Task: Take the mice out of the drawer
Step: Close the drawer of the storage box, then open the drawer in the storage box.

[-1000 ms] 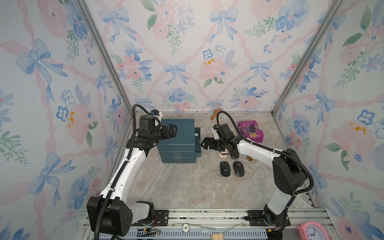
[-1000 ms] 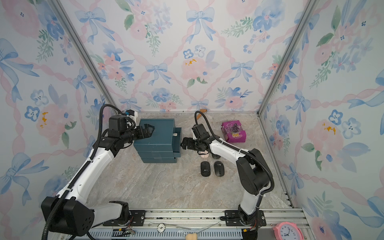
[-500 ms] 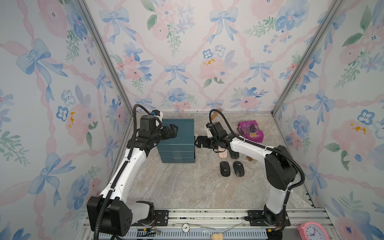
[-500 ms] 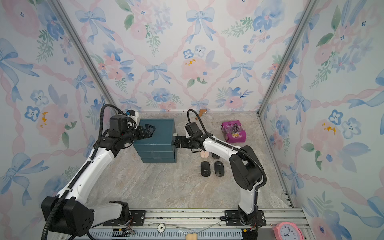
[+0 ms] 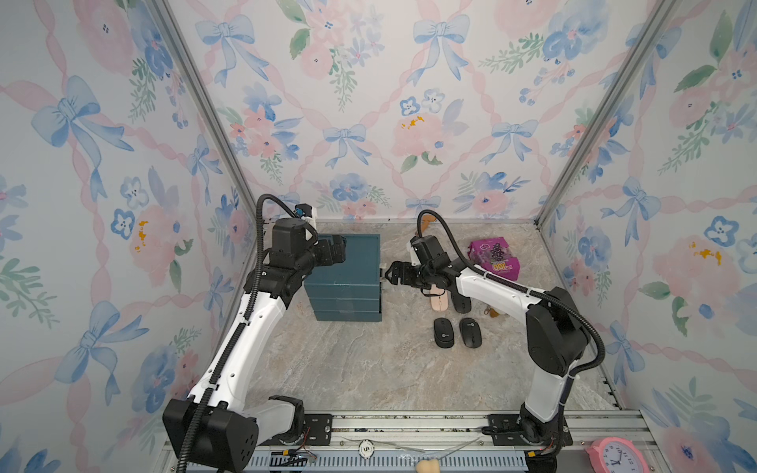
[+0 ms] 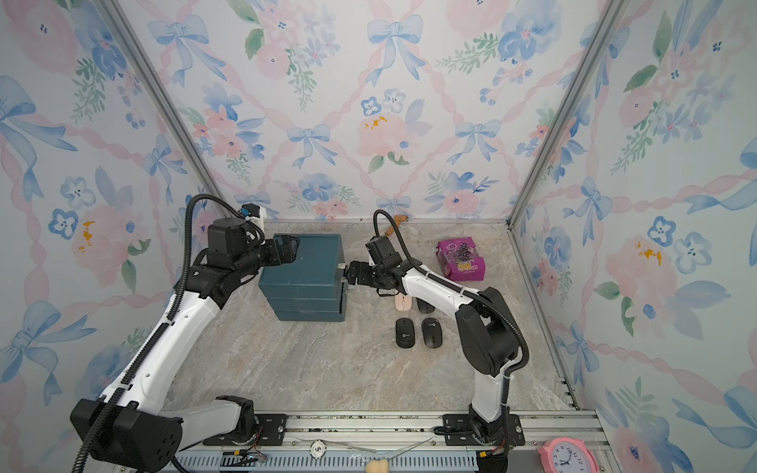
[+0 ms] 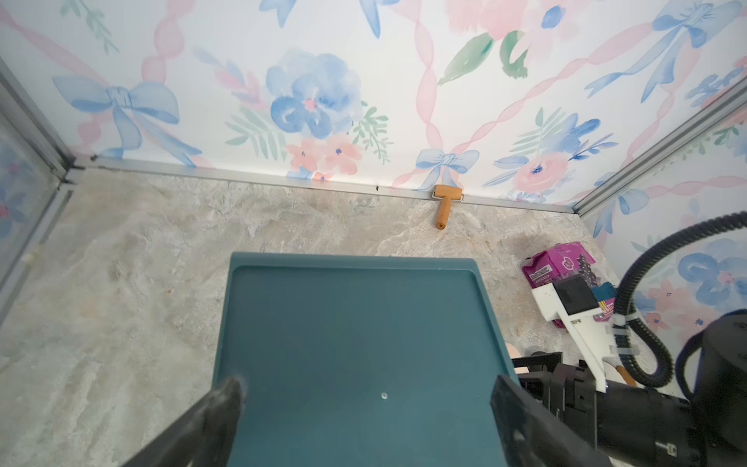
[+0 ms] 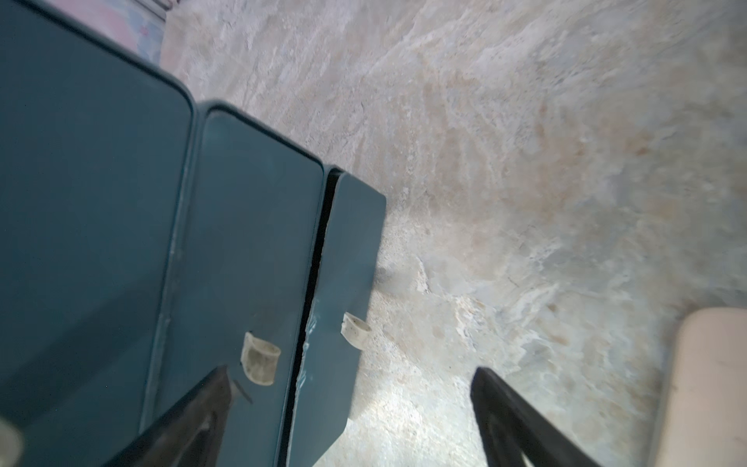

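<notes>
Mostly shut drawer unit [image 5: 346, 282], insides hidden; mice [image 5: 443, 332] outside on table [image 5: 368, 368]

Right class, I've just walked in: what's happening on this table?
Two robot arms work at a teal drawer unit. The right arm holds open, empty jaws at its drawer fronts, which look nearly shut; the left arm holds open jaws over its top. Three black mice and a pink mouse lie on the table.

Twin high overviews; wrist close-ups of drawer unit [image 7: 355, 343]
</notes>
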Tool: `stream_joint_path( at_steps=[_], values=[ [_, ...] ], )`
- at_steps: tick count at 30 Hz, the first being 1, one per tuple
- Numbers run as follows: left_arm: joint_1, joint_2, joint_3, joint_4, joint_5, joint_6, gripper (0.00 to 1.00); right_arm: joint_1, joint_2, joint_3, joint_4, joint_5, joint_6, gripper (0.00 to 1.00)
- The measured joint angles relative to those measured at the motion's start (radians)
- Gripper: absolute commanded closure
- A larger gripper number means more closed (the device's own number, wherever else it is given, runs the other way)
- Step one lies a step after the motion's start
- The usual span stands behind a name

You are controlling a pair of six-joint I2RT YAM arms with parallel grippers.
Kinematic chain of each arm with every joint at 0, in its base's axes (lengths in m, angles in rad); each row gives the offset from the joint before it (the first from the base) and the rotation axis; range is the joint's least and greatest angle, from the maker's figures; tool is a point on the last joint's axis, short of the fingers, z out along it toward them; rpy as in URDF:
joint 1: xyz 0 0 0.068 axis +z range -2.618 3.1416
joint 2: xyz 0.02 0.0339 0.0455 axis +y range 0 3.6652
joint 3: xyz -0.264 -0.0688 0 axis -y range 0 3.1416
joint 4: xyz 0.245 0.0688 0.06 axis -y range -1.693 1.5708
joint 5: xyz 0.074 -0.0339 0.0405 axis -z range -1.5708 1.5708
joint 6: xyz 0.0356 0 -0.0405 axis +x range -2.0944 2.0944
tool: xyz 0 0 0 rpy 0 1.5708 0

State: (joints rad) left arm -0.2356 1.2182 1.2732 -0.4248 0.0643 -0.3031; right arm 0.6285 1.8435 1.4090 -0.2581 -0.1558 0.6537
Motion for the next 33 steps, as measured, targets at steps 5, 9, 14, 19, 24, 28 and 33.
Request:
stream_joint_path(
  at_steps=[5,9,14,19,24,28,33],
  values=[
    [-0.161,0.024,0.036,0.024,-0.07,0.05,0.02,-0.048,-0.077,-0.063,0.078,-0.009,0.06,0.07],
    [-0.235,0.091,0.032,0.053,-0.118,0.07,0.02,-0.079,-0.094,-0.128,0.167,-0.04,0.13,0.08],
    [-0.296,0.144,-0.006,0.113,-0.183,0.098,0.02,-0.092,-0.056,-0.169,0.25,-0.129,0.209,0.11],
    [-0.319,0.145,-0.085,0.193,-0.207,0.117,0.02,-0.092,0.024,-0.182,0.366,-0.231,0.29,0.18],
    [-0.333,0.145,-0.152,0.237,-0.225,0.124,0.02,-0.092,0.09,-0.187,0.44,-0.301,0.344,0.21],
    [-0.34,0.145,-0.176,0.26,-0.244,0.124,0.02,-0.092,0.116,-0.187,0.462,-0.343,0.362,0.29],
    [-0.34,0.145,-0.183,0.275,-0.252,0.12,0.02,-0.091,0.145,-0.188,0.489,-0.376,0.373,0.38]
  ],
)
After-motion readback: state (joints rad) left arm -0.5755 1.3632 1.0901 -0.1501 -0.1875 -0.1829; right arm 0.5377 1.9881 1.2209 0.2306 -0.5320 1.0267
